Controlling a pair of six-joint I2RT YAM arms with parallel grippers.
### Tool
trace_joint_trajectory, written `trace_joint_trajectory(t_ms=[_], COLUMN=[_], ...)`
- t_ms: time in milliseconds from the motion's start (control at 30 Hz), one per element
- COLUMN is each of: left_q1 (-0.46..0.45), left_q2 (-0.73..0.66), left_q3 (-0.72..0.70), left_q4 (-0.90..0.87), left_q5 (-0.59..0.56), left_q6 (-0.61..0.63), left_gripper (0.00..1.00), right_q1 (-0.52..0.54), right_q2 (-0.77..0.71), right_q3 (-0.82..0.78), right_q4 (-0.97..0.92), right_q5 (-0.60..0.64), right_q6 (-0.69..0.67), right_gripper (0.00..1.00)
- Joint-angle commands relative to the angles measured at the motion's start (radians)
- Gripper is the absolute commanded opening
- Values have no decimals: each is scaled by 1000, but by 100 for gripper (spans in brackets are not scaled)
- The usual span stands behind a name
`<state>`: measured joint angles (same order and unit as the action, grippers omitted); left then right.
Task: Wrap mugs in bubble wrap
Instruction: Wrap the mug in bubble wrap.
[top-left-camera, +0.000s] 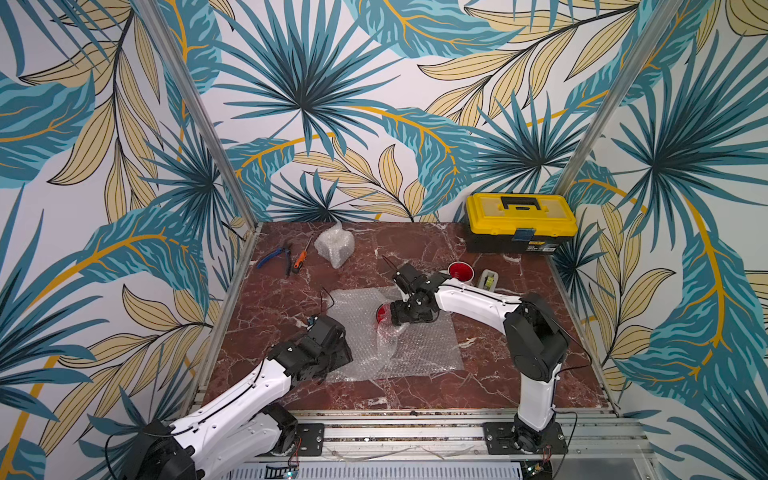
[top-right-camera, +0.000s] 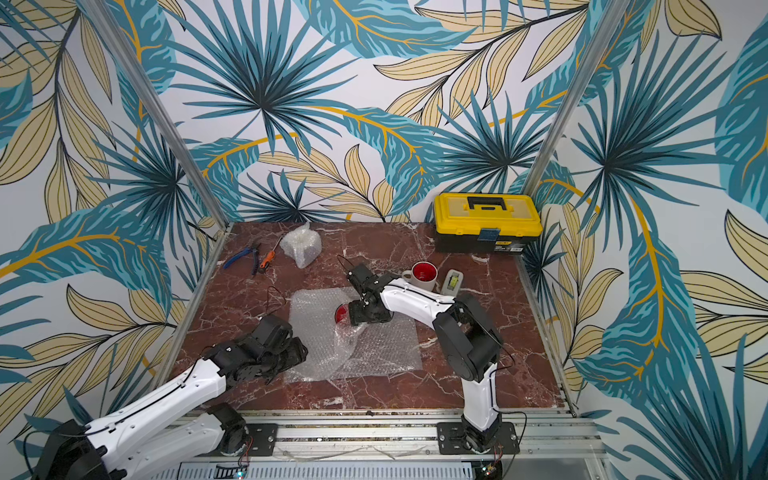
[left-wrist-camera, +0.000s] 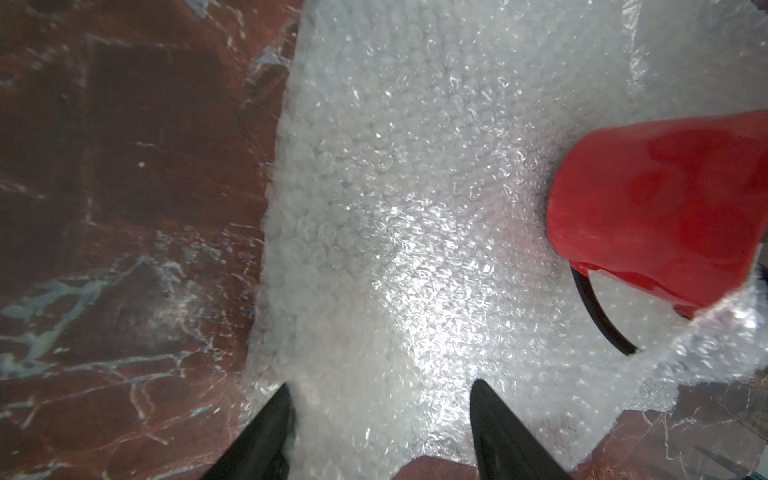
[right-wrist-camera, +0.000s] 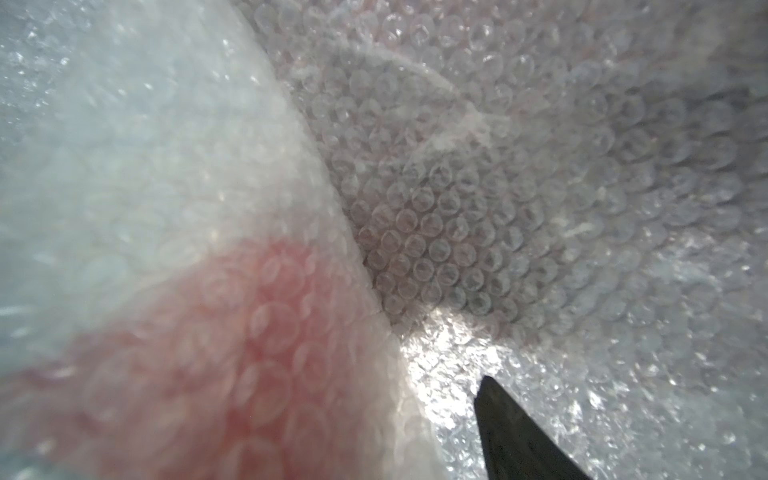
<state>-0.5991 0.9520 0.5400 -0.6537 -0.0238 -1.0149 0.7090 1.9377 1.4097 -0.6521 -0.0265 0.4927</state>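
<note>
A red mug (top-left-camera: 383, 313) lies on its side on a flat sheet of bubble wrap (top-left-camera: 424, 345) in mid-table, its base facing left. A flap of the sheet (top-left-camera: 386, 345) curls up against the mug's near side. My right gripper (top-left-camera: 409, 322) sits right over the mug. In the right wrist view one finger (right-wrist-camera: 519, 436) shows beside the wrap-covered mug (right-wrist-camera: 249, 332); the other is hidden. My left gripper (left-wrist-camera: 382, 382) is open, its fingers astride the sheet's left edge (left-wrist-camera: 415, 208), well short of the mug (left-wrist-camera: 665, 208). A white mug with red inside (top-left-camera: 460, 272) stands at the back right.
A closed bundle of bubble wrap (top-left-camera: 334, 247) lies at the back left, beside blue pliers (top-left-camera: 272, 255) and an orange screwdriver (top-left-camera: 300, 257). A small tape dispenser (top-left-camera: 488, 279) stands right of the white mug. A yellow toolbox (top-left-camera: 519, 222) fills the back right corner.
</note>
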Motion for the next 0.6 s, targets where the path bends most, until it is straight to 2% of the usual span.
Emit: trace_joint_trajectory(t_ms=[0, 267, 400, 567], left_q1=[5, 5, 5, 5], left_q2=[4, 41, 30, 27], left_q3=[46, 22, -2, -9], left_q4=[-6, 73, 169, 186], left_q5=[15, 57, 107, 112], left_q6=[21, 8, -3, -8], left_gripper=[66, 58, 58, 59], right_q1=[8, 8, 8, 7], right_q2=[37, 35, 34, 36], right_q3=[-28, -29, -29, -29], right_q4=[-53, -54, -56, -55], right_q5=[8, 5, 5, 2], right_q6=[3, 7, 6, 6], right_gripper=[74, 74, 74, 74])
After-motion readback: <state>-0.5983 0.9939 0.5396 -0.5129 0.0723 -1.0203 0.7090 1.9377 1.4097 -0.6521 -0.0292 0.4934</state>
